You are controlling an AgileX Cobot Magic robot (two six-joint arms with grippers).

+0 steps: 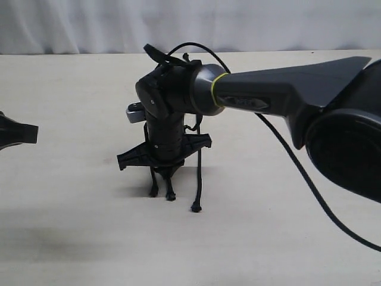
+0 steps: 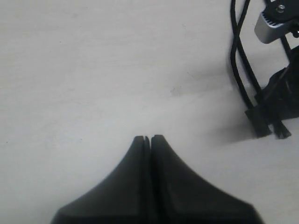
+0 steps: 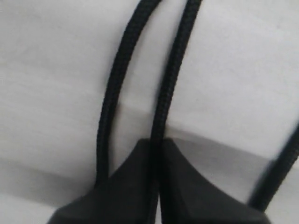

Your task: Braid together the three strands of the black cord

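Three thin black strands lie on the pale table below my right gripper [image 1: 164, 173], with knobbed tips at the left strand [image 1: 153, 192], the middle strand [image 1: 171, 196] and the right strand [image 1: 196, 206]. My right gripper points down and is shut on one strand [image 3: 174, 74], which runs between its fingertips [image 3: 156, 140]. A second strand [image 3: 111, 93] passes just beside one finger. A third strand [image 3: 280, 172] shows blurred at the picture's edge. The cord's joined end is hidden behind the right arm. Far off at the left edge, my left gripper [image 1: 24, 132] [image 2: 148, 138] is shut and holds nothing.
The right arm [image 1: 286, 95] stretches in from the right, and its glossy cable [image 1: 309, 179] trails across the table. The left wrist view shows the right gripper's body [image 2: 275, 107] and the black strands. A white curtain [image 1: 178, 24] backs the table.
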